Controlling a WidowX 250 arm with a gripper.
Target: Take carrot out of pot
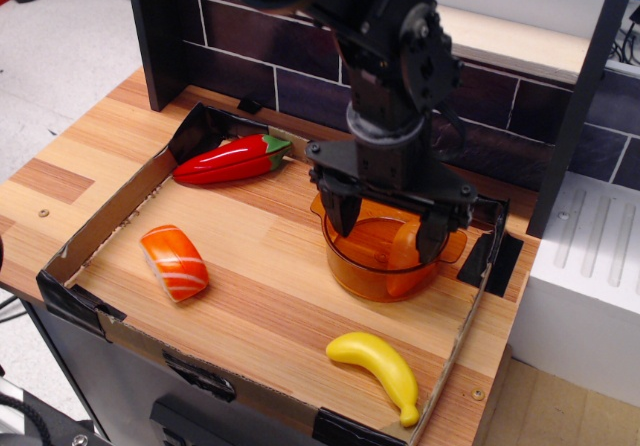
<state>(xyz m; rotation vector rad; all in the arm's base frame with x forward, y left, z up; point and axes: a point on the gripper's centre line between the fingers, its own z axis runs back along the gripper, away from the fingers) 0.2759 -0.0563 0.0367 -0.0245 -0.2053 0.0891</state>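
Observation:
The translucent orange pot (365, 271) stands at the right of the cardboard tray. The plain orange carrot (405, 251) leans inside it against the right wall, partly hidden by the arm. My black gripper (388, 226) hangs directly over the pot, open wide. Its left finger (338, 213) is at the pot's left rim and its right finger (433, 236) at the right rim, beside the carrot. It holds nothing.
A red chili pepper (228, 159) lies at the tray's back left. An orange salmon sushi piece (174, 262) lies at the front left. A yellow banana (380, 365) lies at the front right. The low cardboard tray wall (100, 228) surrounds everything; a dark brick wall stands behind.

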